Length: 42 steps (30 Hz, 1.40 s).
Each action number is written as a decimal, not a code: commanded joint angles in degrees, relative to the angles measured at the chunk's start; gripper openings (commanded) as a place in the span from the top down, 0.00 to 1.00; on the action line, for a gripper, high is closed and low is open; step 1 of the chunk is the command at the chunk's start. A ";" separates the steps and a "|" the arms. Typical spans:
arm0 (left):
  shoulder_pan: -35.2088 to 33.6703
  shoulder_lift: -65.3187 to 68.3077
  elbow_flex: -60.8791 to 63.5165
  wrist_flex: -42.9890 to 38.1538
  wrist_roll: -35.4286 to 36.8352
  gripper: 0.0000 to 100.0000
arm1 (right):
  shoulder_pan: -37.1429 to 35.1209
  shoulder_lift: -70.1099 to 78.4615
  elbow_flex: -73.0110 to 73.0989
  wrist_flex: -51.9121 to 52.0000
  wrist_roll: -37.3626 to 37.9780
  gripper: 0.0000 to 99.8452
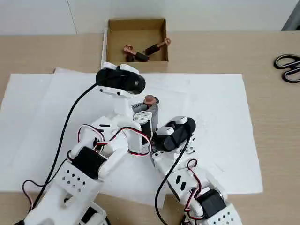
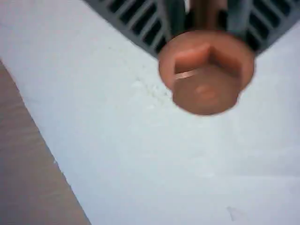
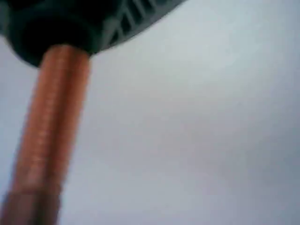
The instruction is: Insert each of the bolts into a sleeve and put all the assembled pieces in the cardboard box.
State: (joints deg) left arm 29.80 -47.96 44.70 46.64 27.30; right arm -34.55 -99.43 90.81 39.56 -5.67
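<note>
A copper bolt (image 1: 149,99) is held up over the white paper between the two arms. In the left wrist view its hexagonal head (image 2: 206,72) is very close, and my left gripper (image 2: 205,14) is shut on the shaft just behind it with grey ribbed fingers (image 2: 136,18). In the right wrist view the bolt's threaded shaft (image 3: 51,126) runs into a black sleeve (image 3: 47,28), and my right gripper (image 1: 149,137) is shut on that sleeve (image 1: 146,127). The cardboard box (image 1: 136,24) stands at the back with two assembled pieces (image 1: 130,51) (image 1: 157,47) inside.
A large white paper sheet (image 1: 225,117) covers the middle of the wooden table. Black scissors (image 1: 288,68) lie at the right edge. Both arms and their cables crowd the front centre.
</note>
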 commanded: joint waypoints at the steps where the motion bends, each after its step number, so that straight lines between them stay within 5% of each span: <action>1: 0.35 -0.62 -0.22 -1.85 -0.18 0.99 | -0.22 -1.27 -2.29 -1.10 -0.44 1.00; 26: 2.20 -0.53 3.91 -4.31 -0.35 0.99 | -0.40 -1.27 -2.11 -1.10 -0.44 1.00; 42: 2.37 -0.53 3.56 8.18 -5.36 0.99 | -0.31 -1.27 -2.02 -1.10 -0.44 1.00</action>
State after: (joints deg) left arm 32.09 -48.13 48.75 52.97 22.37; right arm -34.73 -99.43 90.90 39.56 -5.76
